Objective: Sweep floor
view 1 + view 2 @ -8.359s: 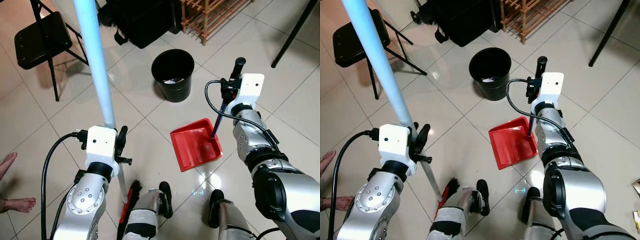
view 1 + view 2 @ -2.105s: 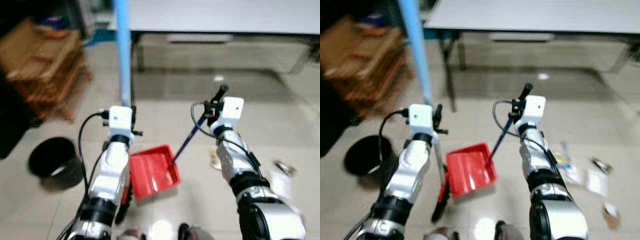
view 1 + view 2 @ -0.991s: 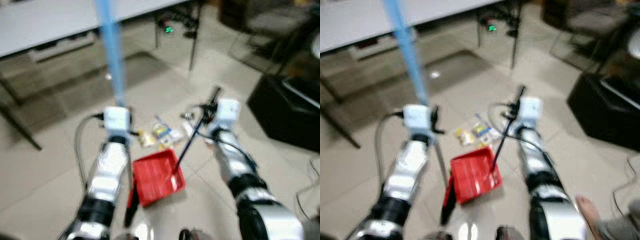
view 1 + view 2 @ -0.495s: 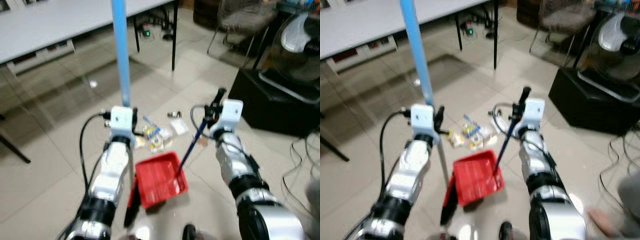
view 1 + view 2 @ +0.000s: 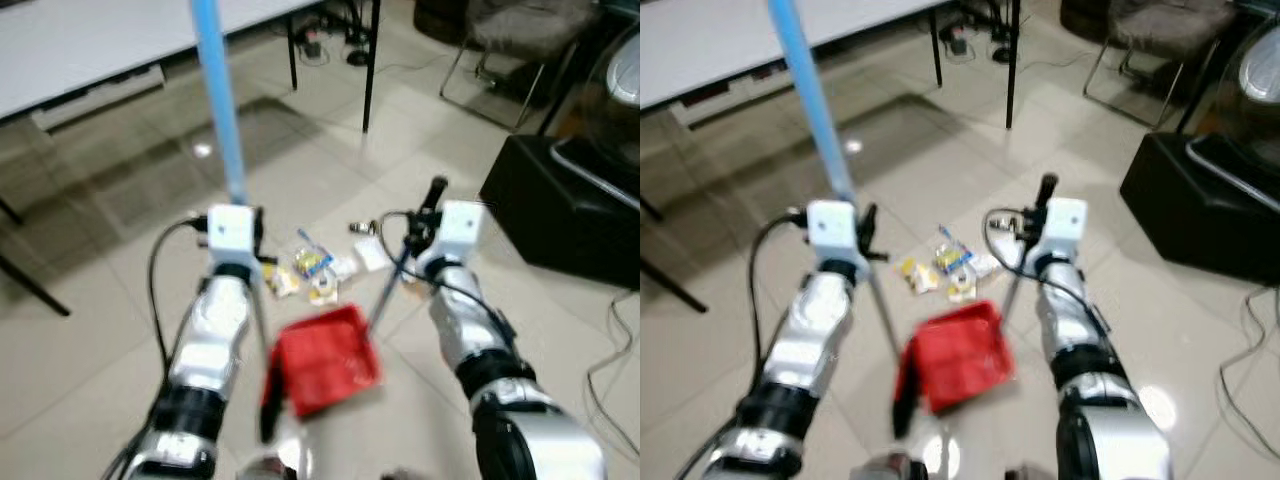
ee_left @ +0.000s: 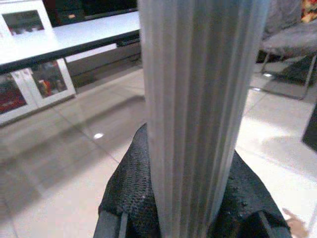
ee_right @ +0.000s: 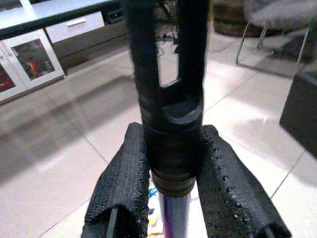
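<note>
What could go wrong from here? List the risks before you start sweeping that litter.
The litter pile lies just beyond the red dustpan, so a hard stroke of the broom in the left gripper might scatter wrappers past it. The right gripper holds the dustpan handle near its top, so the pan could swing. Cables trail nearby.

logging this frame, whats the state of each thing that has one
left tool: shut on the broom handle
right tool: shut on the dustpan handle
broom: upright, slightly tilted, head by the floor
dustpan: red, pan held off the floor
litter: scattered on the floor beyond the dustpan, not yet swept
</note>
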You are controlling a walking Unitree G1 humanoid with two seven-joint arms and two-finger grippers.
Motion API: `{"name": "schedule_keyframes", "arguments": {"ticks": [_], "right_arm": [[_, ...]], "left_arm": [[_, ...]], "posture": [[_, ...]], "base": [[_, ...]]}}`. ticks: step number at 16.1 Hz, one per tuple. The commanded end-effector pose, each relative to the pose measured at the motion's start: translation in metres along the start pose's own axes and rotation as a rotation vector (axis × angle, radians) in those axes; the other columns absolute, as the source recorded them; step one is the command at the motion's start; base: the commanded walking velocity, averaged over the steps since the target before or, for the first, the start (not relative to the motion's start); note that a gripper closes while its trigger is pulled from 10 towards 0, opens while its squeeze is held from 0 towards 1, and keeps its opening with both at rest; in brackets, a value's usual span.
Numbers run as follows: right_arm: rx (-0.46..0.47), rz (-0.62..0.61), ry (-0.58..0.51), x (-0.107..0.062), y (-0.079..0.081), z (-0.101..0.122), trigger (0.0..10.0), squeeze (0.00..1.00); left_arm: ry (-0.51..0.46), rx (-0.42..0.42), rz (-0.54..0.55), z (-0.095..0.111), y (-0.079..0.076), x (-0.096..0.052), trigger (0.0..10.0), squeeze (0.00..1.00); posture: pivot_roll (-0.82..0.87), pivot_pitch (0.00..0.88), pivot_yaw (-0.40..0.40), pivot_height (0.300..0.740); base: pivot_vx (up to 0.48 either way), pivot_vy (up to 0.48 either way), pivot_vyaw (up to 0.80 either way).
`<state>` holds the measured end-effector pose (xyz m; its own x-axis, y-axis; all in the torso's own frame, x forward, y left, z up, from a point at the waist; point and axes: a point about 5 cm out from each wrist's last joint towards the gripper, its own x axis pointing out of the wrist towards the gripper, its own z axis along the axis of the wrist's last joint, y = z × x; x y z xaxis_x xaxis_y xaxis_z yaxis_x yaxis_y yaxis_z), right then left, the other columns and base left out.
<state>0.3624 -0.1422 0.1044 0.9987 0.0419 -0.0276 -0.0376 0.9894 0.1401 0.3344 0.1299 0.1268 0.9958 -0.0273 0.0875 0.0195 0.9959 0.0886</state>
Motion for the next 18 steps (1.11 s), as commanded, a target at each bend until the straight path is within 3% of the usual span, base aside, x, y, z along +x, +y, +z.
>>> {"name": "schedule_keyframes", "arguments": {"ticks": [1,5,18], "right_arm": [[0.015,-0.008,-0.056,0.003,-0.004,0.014,10.0,0.0],[0.018,-0.004,-0.047,0.004,-0.003,0.013,10.0,0.0],[0.012,0.003,-0.06,0.005,-0.001,0.015,10.0,0.0]], "left_arm": [[-0.046,0.0,-0.022,0.011,-0.009,0.003,10.0,0.0],[-0.054,-0.001,-0.031,0.013,-0.01,0.004,10.0,0.0],[-0.086,0.013,-0.029,0.022,-0.009,0.008,10.0,0.0]], "posture": [[0.07,0.115,0.051,0.74],[0.07,0.095,0.055,0.74],[0.07,0.064,0.054,0.74]], "base": [[0.439,0.0,0.0],[0.436,0.0,-0.4],[0.428,0.0,0.0]]}}
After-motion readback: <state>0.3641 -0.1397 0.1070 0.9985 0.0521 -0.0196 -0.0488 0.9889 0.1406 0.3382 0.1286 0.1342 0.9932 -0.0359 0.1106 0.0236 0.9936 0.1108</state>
